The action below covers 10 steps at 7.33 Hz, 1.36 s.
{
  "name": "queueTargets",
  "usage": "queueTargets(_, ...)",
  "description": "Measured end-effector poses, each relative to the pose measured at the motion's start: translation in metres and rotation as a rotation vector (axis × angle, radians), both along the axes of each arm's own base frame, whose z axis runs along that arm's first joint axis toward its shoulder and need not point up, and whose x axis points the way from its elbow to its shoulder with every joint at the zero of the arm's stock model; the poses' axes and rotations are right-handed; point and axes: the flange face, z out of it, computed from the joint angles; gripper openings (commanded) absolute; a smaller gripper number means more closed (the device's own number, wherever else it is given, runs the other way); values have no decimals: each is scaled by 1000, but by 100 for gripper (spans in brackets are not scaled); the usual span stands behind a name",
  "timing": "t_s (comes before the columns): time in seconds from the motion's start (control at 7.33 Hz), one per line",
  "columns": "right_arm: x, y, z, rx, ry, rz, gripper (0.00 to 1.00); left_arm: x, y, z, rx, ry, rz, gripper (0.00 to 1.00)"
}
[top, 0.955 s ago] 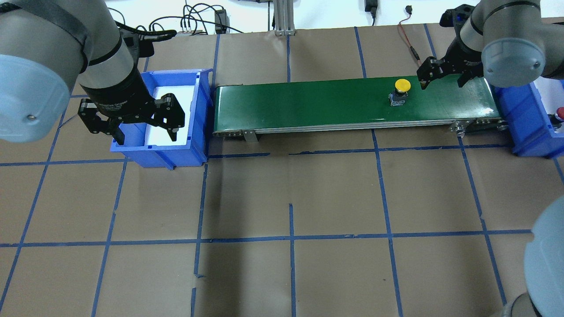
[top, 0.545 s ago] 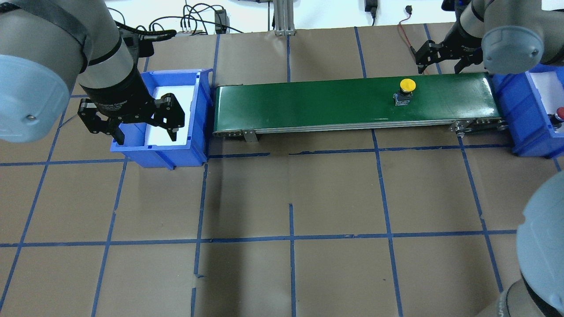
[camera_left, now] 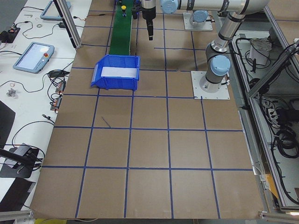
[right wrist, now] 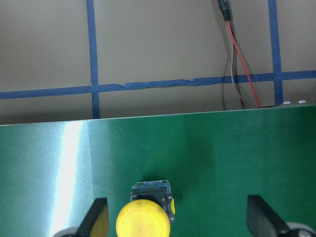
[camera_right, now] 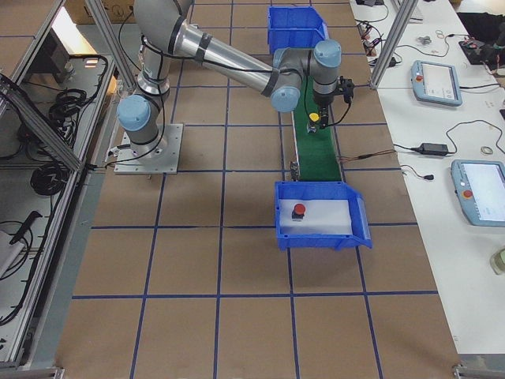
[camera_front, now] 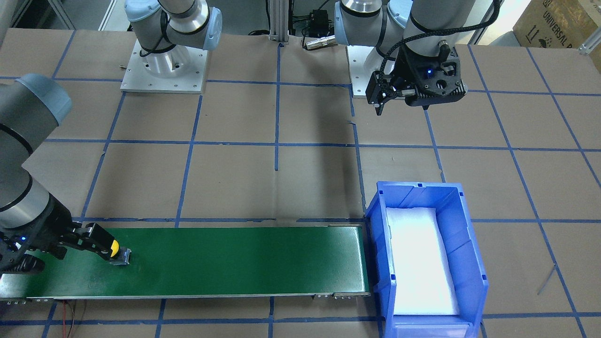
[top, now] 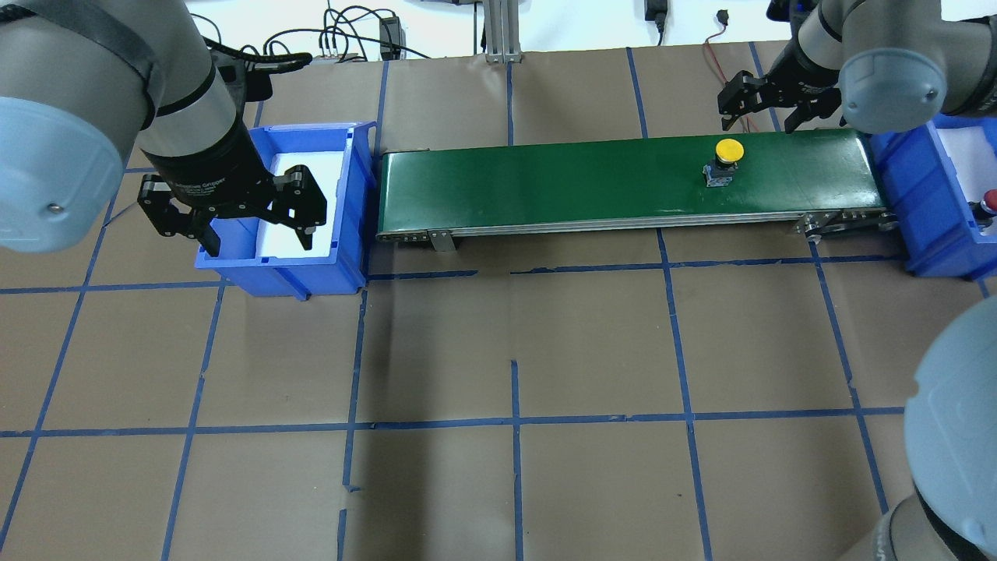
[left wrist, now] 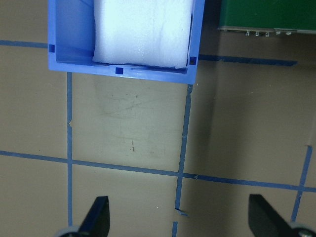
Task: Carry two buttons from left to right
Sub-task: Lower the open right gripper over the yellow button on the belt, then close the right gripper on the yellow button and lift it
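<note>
**Wide open and waiting for the yellow button**

Upright on the green belt point(top: 545, 183), upper right of the overhead view: the yellow button point(top: 729, 151), close to the belt's right end. Put there, most likely, to ride over to the right claw point(top: 767, 105). Spread wide, gripping nothing, hanging close by, yellow cap low between its fingers point(right wrist: 96, 217) in the wrist view, ready to shut on both sides. Already resting on white foam point(top: 966, 156) in the right box point(top: 927, 226), at the right edge: the red button point(top: 990, 204). Over the floor beside the left box point(top: 354, 210), upper left, only white foam inside: the left claw point(top: 234, 210), spread wide and empty too.
</note>
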Motion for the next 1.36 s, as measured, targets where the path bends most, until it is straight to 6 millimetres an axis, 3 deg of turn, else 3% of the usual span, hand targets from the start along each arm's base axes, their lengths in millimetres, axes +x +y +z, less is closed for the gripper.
queueTargets(1.09,-4,3,-34,68,49,60,100,0,0,0,0,0,0,100)
queueTargets(1.23,-5,4,-35,72,58,68,98,0,0,0,1,0,0,100)
queueTargets(1.36,-5,4,-35,73,62,71,80,0,0,0,1,0,0,100)
